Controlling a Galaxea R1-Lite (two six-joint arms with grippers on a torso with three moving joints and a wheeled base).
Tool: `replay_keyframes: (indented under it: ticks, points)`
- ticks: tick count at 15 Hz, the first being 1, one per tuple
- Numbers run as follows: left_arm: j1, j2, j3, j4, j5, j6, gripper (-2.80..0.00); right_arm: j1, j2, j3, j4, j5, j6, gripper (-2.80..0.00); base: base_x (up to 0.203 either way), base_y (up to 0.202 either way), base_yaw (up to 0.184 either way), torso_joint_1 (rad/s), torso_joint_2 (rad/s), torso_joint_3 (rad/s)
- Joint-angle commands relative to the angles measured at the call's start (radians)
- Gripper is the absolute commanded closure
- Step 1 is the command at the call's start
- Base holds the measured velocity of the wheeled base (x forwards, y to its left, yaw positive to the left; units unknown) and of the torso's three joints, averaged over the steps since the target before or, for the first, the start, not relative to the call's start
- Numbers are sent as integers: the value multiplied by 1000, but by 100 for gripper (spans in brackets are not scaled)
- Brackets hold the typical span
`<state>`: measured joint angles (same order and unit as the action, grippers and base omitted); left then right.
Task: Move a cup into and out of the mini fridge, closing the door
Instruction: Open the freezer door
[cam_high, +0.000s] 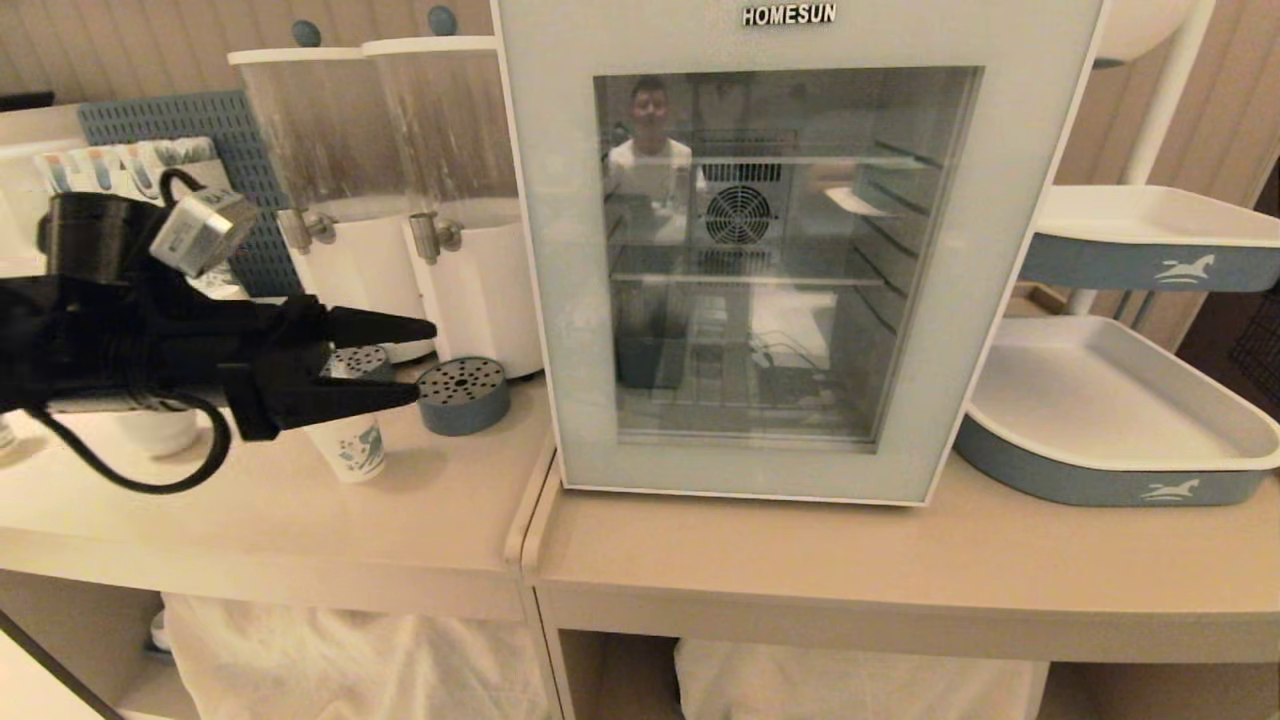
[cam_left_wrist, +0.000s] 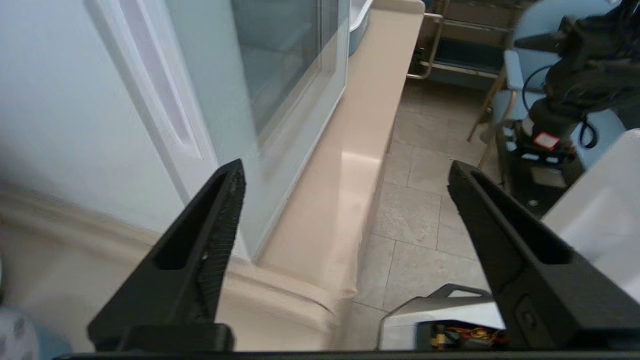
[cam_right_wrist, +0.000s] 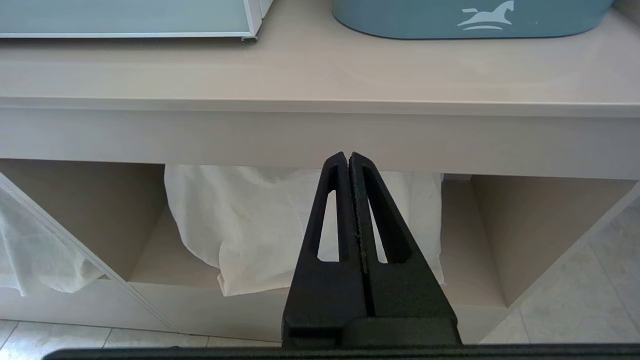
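The mini fridge (cam_high: 780, 250), lettered HOMESUN across its top, stands on the beige counter (cam_high: 800, 560) with the door (cam_high: 560, 300) shut flush against its front. Through the glass window, wire shelves and a small round fan show at the back, along with the dim reflection of a person in a light top. No cup can be made out on the shelves behind the glare.

To the fridge's left, the left gripper (cam_high: 425, 360) reaches in level from the side, its two black fingers spread wide with nothing between them, the tips pointing toward the fridge's left edge but stopping short of it. The left wrist view shows that same gap, with the long narrow recess (cam_left_wrist: 160, 95) in the door's edge just beyond one finger. A paper cup (cam_high: 352, 445) with a blue printed pattern stands upright on the counter beneath the gripper, partly hidden by the lower finger; whether it is a stack or a single cup cannot be told from here. Just beside it sits a round blue perforated drip tray (cam_high: 463, 395), in front of two clear drink dispensers (cam_high: 400, 200).

On the fridge's right, a blue-and-white tray (cam_high: 1110, 440) rests on the counter, a second one on a rack above it.

The right gripper (cam_right_wrist: 348, 157) hangs low in front of the counter's open shelf, fingers pressed together and empty, facing a white cloth (cam_right_wrist: 260, 225).
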<state>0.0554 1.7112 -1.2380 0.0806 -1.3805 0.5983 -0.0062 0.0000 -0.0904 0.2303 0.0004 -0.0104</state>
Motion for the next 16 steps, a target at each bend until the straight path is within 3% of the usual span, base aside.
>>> replay_keyframes:
  ticks: [1, 3, 6, 11, 16]
  points:
    - [-32, 122, -61, -62, -3, 3, -280, 0, 0, 0, 1, 1, 0, 0, 0, 0, 0, 0, 0, 0]
    - [-35, 187, -106, -174, 3, 0, -280, 0, 0, 0, 0, 0, 0, 0, 0, 0, 0, 0, 0, 0]
    - [-31, 236, -175, -198, 11, -19, -280, 0, 0, 0, -2, 1, 0, 0, 0, 0, 0, 0, 0, 0]
    - [-28, 240, -196, -197, -6, -19, -280, 0, 0, 0, -2, 1, -2, 0, 0, 0, 0, 0, 0, 0]
    - [-124, 226, -191, -185, -19, -39, -280, 0, 0, 0, -2, 1, -2, 0, 0, 0, 0, 0, 0, 0]
